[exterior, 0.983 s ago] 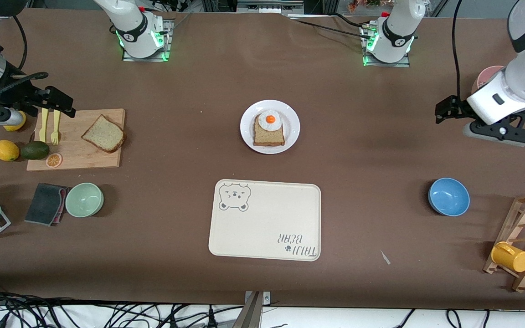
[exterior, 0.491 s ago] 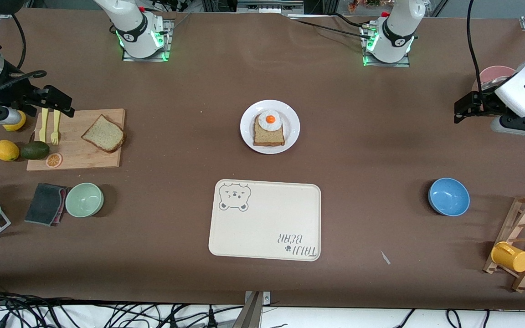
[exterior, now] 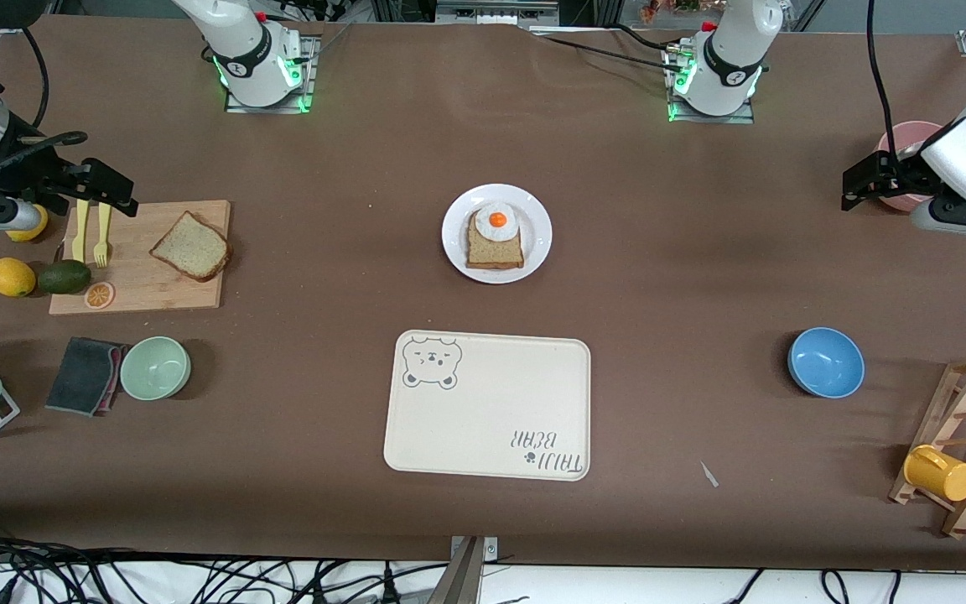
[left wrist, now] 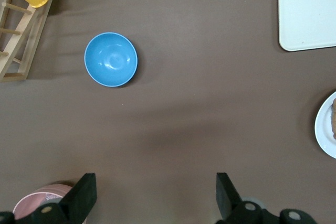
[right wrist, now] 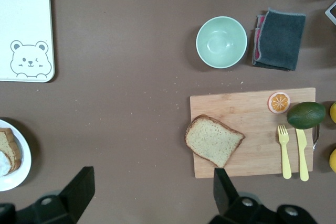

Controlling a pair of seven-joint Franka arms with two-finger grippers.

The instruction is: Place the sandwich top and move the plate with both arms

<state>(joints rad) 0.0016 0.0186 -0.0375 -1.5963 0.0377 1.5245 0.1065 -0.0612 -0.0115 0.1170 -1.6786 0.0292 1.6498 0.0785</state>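
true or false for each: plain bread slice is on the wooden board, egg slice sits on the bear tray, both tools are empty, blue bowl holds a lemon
1. The sandwich top lies on the cutting board. True.
2. The egg-topped slice sits on the bear tray. False: it is on the plate.
3. The left tool and right tool are open and empty. True.
4. The blue bowl holds a lemon. False: it is empty.

Bare table (exterior: 324, 252) between sandwich top (exterior: 190, 246) and plate (exterior: 455, 252)
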